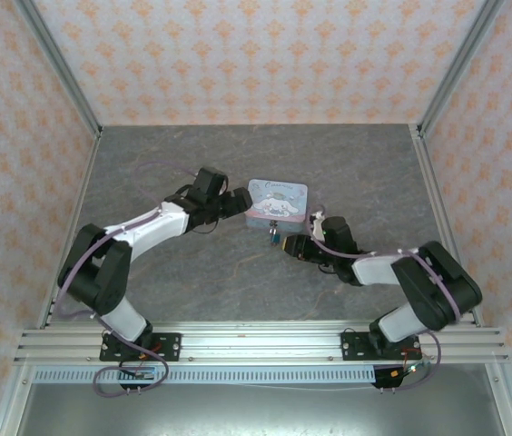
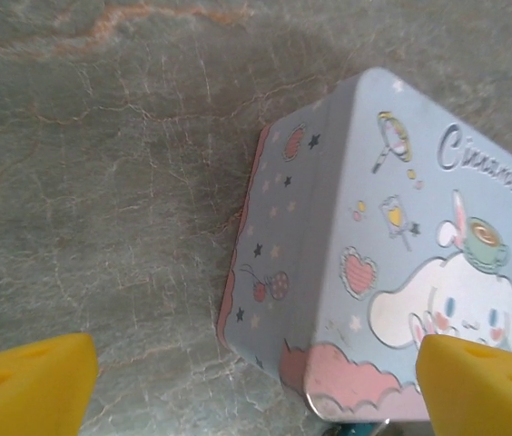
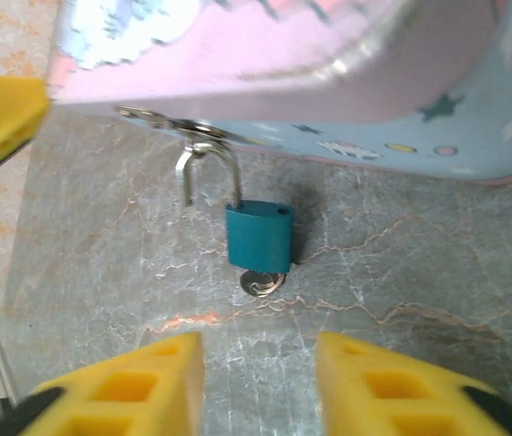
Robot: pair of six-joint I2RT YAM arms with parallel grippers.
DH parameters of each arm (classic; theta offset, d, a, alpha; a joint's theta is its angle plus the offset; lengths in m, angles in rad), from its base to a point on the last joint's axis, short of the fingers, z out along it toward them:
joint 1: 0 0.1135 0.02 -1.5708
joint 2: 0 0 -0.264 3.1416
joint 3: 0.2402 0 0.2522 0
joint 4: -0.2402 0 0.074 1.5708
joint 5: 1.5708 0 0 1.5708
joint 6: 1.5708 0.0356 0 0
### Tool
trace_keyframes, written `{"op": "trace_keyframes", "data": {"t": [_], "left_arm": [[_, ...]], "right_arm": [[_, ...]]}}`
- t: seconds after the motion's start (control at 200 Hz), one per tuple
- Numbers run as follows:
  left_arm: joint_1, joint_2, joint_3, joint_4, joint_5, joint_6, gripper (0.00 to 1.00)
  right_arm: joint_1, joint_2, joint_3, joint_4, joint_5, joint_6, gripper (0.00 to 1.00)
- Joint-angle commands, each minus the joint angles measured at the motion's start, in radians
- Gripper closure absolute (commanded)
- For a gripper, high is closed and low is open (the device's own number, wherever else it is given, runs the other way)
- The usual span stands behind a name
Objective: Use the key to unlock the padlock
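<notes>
The left gripper [image 2: 256, 386] spreads wide astride the Cinnamoroll tin [image 2: 374, 209], likely to brace it. The padlock [image 3: 259, 234] hangs from the tin's hasp [image 3: 161, 120] with the key [image 3: 260, 283] in its keyhole. The right gripper [image 3: 260, 372] hovers near the key, part-open and empty.

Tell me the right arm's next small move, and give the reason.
Probably ease the right gripper straight back, keeping its jaws open. The key sits in the bottom of the teal padlock, and one shackle leg appears lifted out of the body, so the lock looks already released.
</notes>
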Motion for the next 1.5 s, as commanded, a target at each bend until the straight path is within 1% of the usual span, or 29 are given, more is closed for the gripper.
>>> {"op": "trace_keyframes", "data": {"t": [0.0, 0.09, 0.17, 0.255, 0.435, 0.586, 0.676, 0.786, 1.051, 1.141, 1.326, 1.491], "left_arm": [[0.007, 0.054, 0.047, -0.036, 0.034, 0.048, 0.13], [0.007, 0.084, 0.040, -0.020, 0.041, 0.041, 0.17], [0.007, 0.094, 0.015, 0.002, 0.049, 0.030, 0.19], [0.007, 0.099, -0.014, 0.016, 0.052, 0.022, 0.22], [0.003, 0.087, -0.091, 0.069, 0.069, -0.019, 0.27], [-0.010, 0.062, -0.157, 0.108, 0.058, -0.054, 0.27], [-0.027, 0.049, -0.179, 0.112, 0.053, -0.064, 0.28], [-0.040, 0.033, -0.202, 0.107, 0.035, -0.070, 0.28], [-0.047, 0.018, -0.244, 0.124, 0.032, -0.100, 0.29], [-0.052, 0.019, -0.244, 0.127, 0.030, -0.106, 0.29], [-0.057, 0.023, -0.233, 0.130, 0.025, -0.114, 0.29], [-0.058, 0.034, -0.224, 0.127, 0.030, -0.116, 0.29]], "right_arm": [[-0.006, -0.103, -0.033, -0.088, 0.049, -0.052, 0.54], [-0.006, -0.171, -0.048, -0.074, 0.042, -0.049, 0.42], [-0.006, -0.202, -0.061, -0.022, 0.020, -0.036, 0.34], [-0.006, -0.191, -0.057, 0.037, -0.013, -0.017, 0.29], [-0.006, -0.079, -0.020, 0.140, -0.064, 0.031, 0.32], [-0.006, 0.038, 0.011, 0.232, -0.055, 0.070, 0.37], [-0.006, 0.102, 0.030, 0.291, -0.049, 0.073, 0.38], [-0.009, 0.148, 0.078, 0.274, -0.036, 0.033, 0.37], [-0.096, 0.217, 0.181, 0.248, -0.086, -0.016, 0.38], [-0.096, 0.213, 0.178, 0.261, -0.118, -0.023, 0.38], [-0.081, 0.217, 0.092, 0.344, -0.138, 0.006, 0.40], [-0.043, 0.278, 0.082, 0.410, -0.135, 0.020, 0.44]]}}
